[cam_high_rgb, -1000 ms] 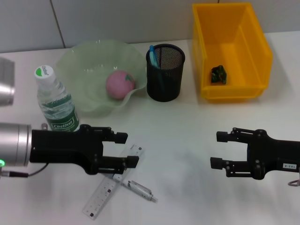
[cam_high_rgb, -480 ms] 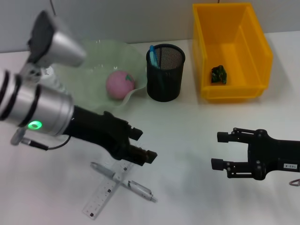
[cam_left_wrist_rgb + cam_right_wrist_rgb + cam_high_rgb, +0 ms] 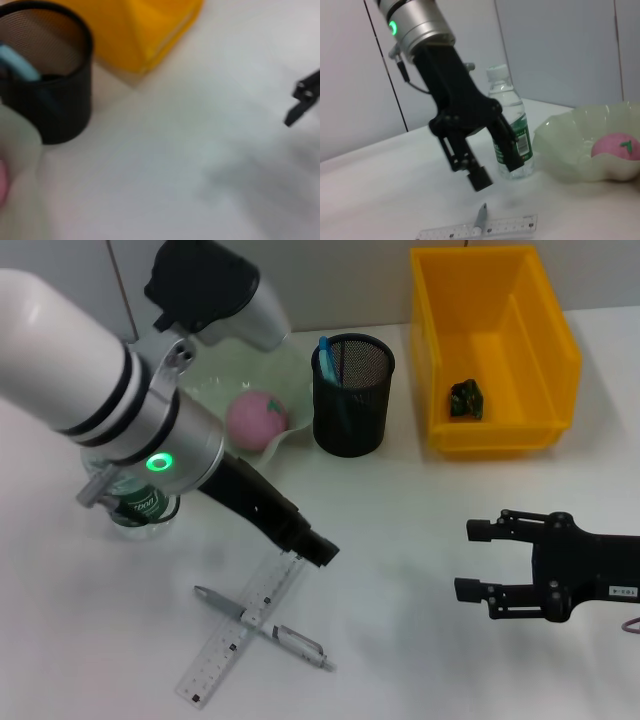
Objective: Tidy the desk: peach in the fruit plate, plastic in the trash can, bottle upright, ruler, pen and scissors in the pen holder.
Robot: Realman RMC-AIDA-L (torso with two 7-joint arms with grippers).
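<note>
Now the left tool (image 3: 318, 548) has swung from low and level over the ruler to a steep tilt, tip pointing down at the ruler's (image 3: 243, 623) upper end; its fingers (image 3: 479, 176) stand apart in the right wrist view, holding nothing, though the head view shows only a dark tip. Ruler and pen (image 3: 265, 627) lie crossed on the table (image 3: 420, 660), untouched since a second ago. Judged: the arm has reoriented for a top-down pick of ruler or pen. Peach (image 3: 257, 420) sits in the plate (image 3: 205, 358); plastic (image 3: 466, 399) in the bin (image 3: 495, 350); bottle (image 3: 140, 508) upright, mostly behind the arm; holder (image 3: 352, 395) already has a blue item. Right tool (image 3: 478, 561) hovers parked, unmoved, fingers apart, empty.
</note>
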